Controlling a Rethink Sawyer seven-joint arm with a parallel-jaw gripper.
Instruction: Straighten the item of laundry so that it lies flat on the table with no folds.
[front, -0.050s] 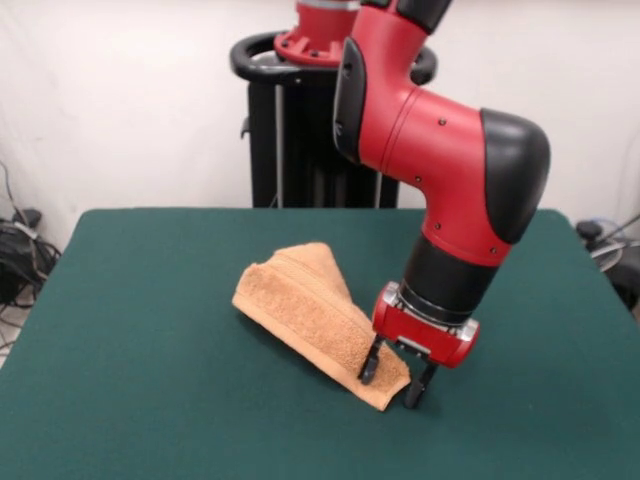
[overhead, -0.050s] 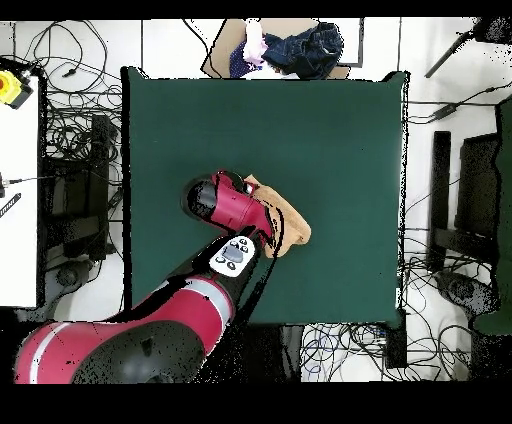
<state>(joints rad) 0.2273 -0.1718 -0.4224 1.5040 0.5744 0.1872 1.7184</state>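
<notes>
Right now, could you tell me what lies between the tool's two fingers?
The towel's near corner lies between them, seen in the front view; the tool straddles it.

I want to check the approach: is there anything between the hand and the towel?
No, nothing visible. The hand is already at the near corner of the folded towel, its two fingers astride that corner. Around it, only bare table.

A light orange towel (front, -0.050s: 310, 305) lies on the dark green table (front, -0.050s: 150, 350) beneath a red-and-black arm (front, -0.050s: 450, 170).
</notes>
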